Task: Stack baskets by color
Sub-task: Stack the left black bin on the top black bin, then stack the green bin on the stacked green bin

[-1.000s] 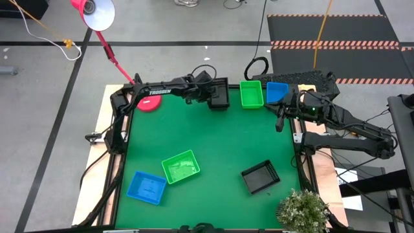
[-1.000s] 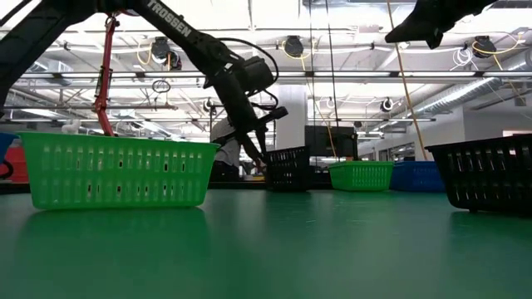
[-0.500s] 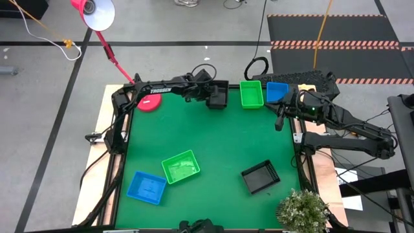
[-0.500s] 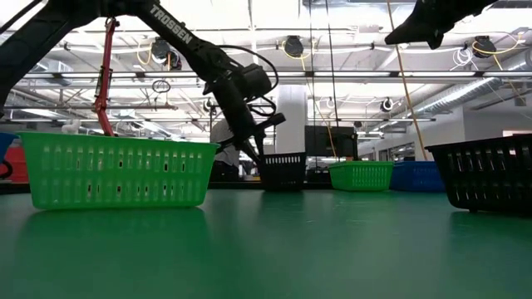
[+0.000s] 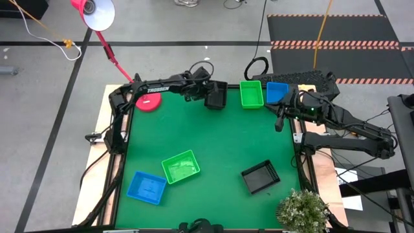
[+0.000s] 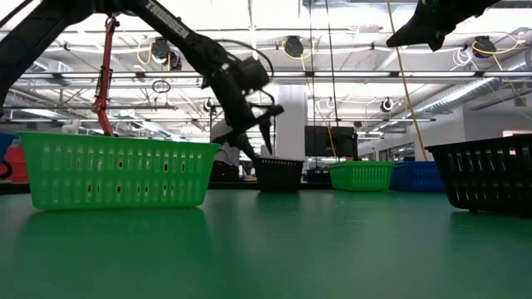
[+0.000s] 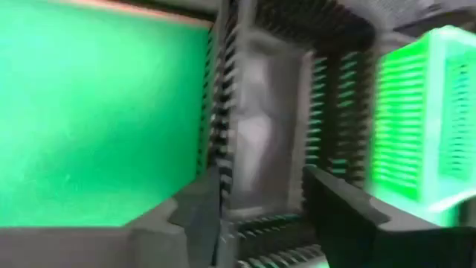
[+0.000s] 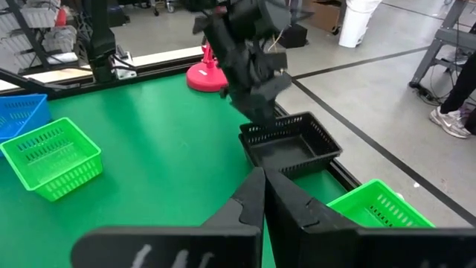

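Note:
A black basket (image 5: 216, 96) sits flat on the green table at the far edge. Beside it stand a green basket (image 5: 251, 94) and a blue basket (image 5: 277, 91). My left gripper (image 8: 256, 117) hovers open over the black basket's rim on the side toward the table's left; in the left wrist view its fingers (image 7: 195, 216) straddle the basket's near wall. Loose on the near half lie a green basket (image 5: 180, 166), a blue basket (image 5: 147, 187) and a black basket (image 5: 260, 177). My right gripper (image 8: 264, 182) waits shut, raised at the table's right edge. My left gripper stands open, slanting down from the table's left, with its fingertips (image 6: 252, 152) right at the black basket's rim (image 8: 251, 134). Whether a fingertip touches that rim I cannot tell. The basket rests on its base on the table.
A round pink lamp base (image 5: 147, 101) stands at the far left corner, its red stem rising to a lamp beyond the table. A potted plant (image 5: 301, 210) sits at the near right corner. The middle of the green table (image 5: 220, 139) is bare.
My left gripper has shifted the black basket a little toward the table's left along the far edge and set it down flat. It has then opened and let go, rising slightly.

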